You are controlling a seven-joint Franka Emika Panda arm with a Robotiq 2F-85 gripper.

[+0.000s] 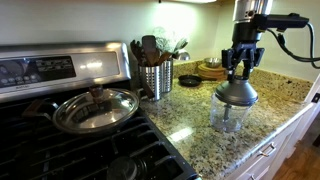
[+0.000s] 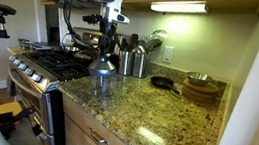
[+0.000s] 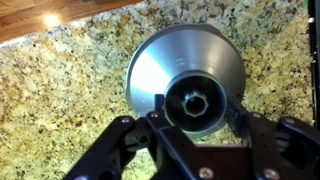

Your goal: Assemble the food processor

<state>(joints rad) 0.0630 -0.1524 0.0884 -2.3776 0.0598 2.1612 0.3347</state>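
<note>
Gripper: fingers stand on either side of the knob, close against it, pinching it
Food processor: on the granite counter, right of the stove, near the counter's front edge
Done: dark dome top is held upright over the clear bowl, not yet seated, directly under the gripper
Left: by judgement little: seating the top on the bowl, perhaps a press or twist to lock the top, then letting go and lifting clear

Home kitchen: gas stove, granite counter, utensils.
</note>
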